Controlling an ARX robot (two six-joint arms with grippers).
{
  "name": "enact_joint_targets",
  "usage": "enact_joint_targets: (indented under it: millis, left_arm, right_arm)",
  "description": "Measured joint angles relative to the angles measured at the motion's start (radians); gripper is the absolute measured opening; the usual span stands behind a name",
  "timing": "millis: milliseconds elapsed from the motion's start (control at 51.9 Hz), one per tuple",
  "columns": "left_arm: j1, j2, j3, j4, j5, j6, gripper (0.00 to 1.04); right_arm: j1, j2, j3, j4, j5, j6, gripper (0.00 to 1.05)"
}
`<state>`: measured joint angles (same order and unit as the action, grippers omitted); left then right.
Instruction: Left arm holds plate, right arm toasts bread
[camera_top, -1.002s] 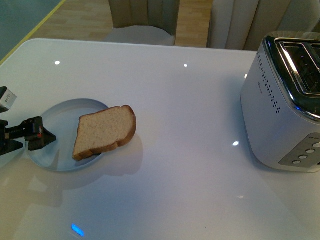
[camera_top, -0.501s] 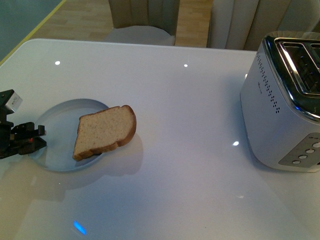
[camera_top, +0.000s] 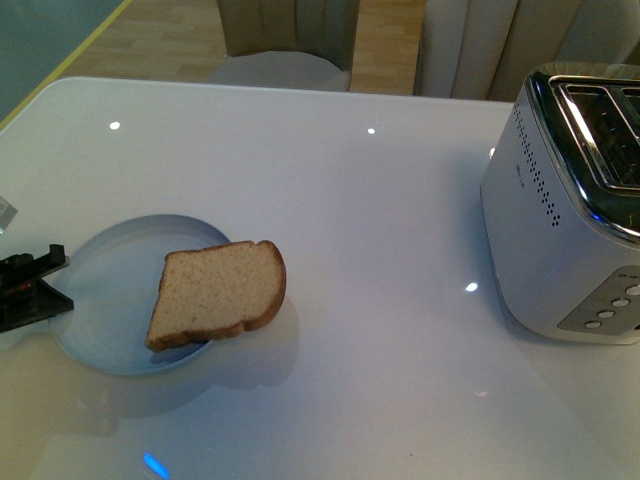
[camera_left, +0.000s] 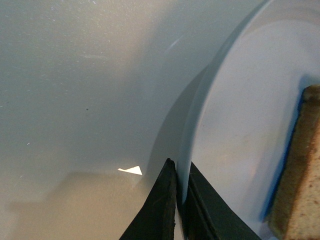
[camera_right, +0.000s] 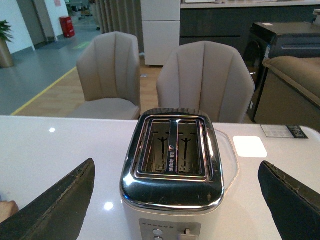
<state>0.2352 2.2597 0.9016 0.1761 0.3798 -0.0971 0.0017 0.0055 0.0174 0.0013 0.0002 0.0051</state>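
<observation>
The plate (camera_top: 108, 262), round, shallow and pale blue-grey, is at the near left of the table (camera_top: 380, 260). The bread (camera_top: 218, 293) lies on its right half, a light brown slice with a darker crust; the square end rests on the plate and the rounded end juts past the right rim. The left hand (camera_left: 180, 186) is at the plate's left edge, and the left wrist view shows its two black fingers (camera_left: 159, 210) closed narrowly with the thin rim pinched between them. The table is glossy white, with small ceiling-light reflections dotted over it and a soft shadow under the plate. At the far right of it stands a silver two-slot toaster (camera_top: 560, 210), both slots empty, well apart from the plate. The right hand (camera_right: 176, 165) is held level, back on the near side of the toaster and facing it, with its dark fingers spread wide, holding nothing. Beyond the table's far edge are two beige chairs (camera_right: 205, 75) on a wooden floor (camera_top: 170, 35).
</observation>
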Motion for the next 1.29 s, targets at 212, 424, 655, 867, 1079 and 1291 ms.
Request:
enact_joint_targets:
  millis: [212, 424, 655, 867, 1079, 1291]
  left_arm:
    - [0.046, -0.162, -0.066, -0.057, 0.026, -0.023, 0.03]
    - [0.077, -0.339, -0.103, -0.176, 0.048, -0.060, 0.03]
    - [0.049, -0.534, -0.094, -0.327, 0.066, -0.118, 0.03]
    - [-0.026, -0.657, -0.025, -0.428, 0.075, -0.179, 0.03]
    - [-0.145, -0.705, 0.061, -0.500, 0.046, -0.253, 0.03]
    - [-0.258, -0.715, 0.111, -0.525, 0.033, -0.336, 0.03]
  right_arm:
    - [0.000, 0.000, 0.000, 0.000, 0.000, 0.000, 0.96]
    - [0.000, 0.000, 0.000, 0.000, 0.000, 0.000, 0.96]
    - [0.000, 0.000, 0.000, 0.000, 0.000, 0.000, 0.96]
    - [0.000, 0.000, 0.000, 0.000, 0.000, 0.000, 0.96]
    - [0.000, 0.000, 0.000, 0.000, 0.000, 0.000, 0.96]
    - [0.000, 0.000, 0.000, 0.000, 0.000, 0.000, 0.96]
